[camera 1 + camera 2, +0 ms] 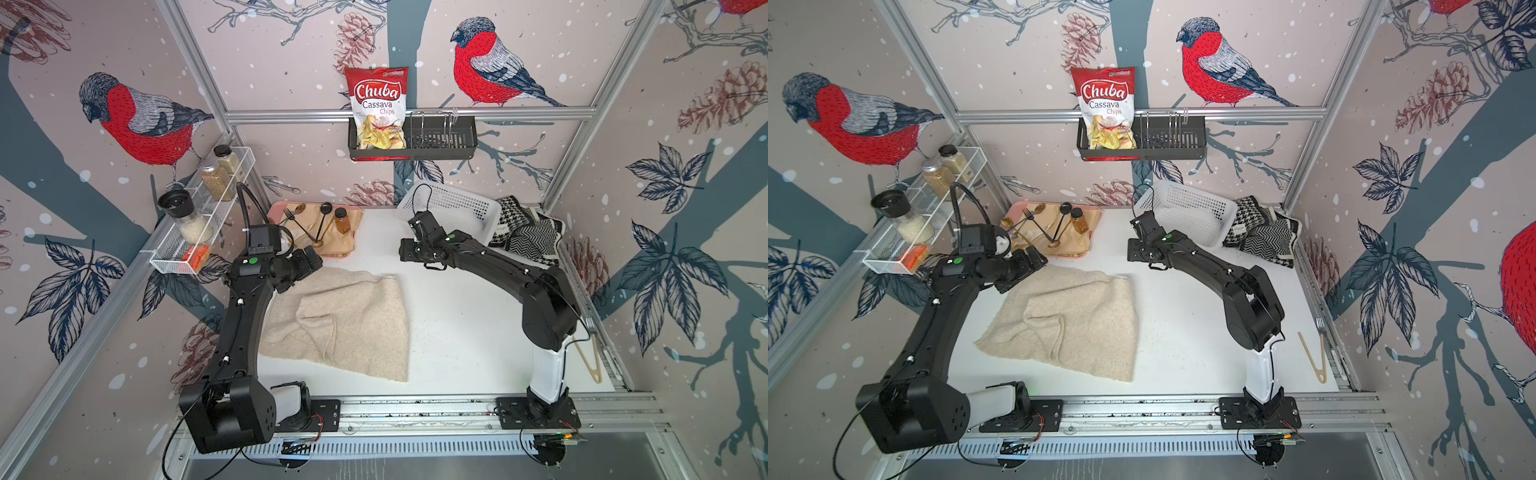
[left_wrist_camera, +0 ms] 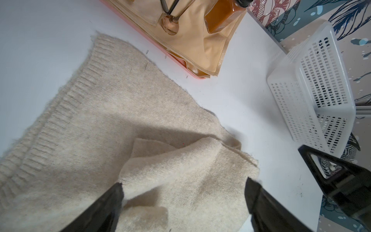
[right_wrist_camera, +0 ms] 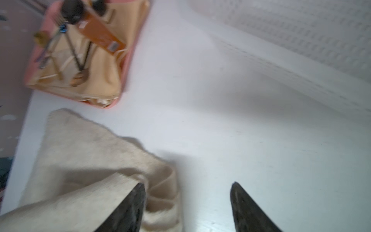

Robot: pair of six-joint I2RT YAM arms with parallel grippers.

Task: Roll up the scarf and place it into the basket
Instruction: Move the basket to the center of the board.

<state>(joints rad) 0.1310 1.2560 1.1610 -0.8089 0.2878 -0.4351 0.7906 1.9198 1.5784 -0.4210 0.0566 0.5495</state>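
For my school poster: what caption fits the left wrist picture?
Open left gripper over the rumpled cream scarf, white basket nearby.

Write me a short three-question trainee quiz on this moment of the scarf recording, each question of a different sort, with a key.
1. True or false: the cream knitted scarf is already rolled up.
2. What can be seen inside the white perforated plastic basket? A) the scarf B) nothing C) a red ball
3. Fill in: the left gripper, over a corner of the scarf, is ____ (open or shut).

Key: 1 false, it lies spread on the table; 2 B; 3 open.
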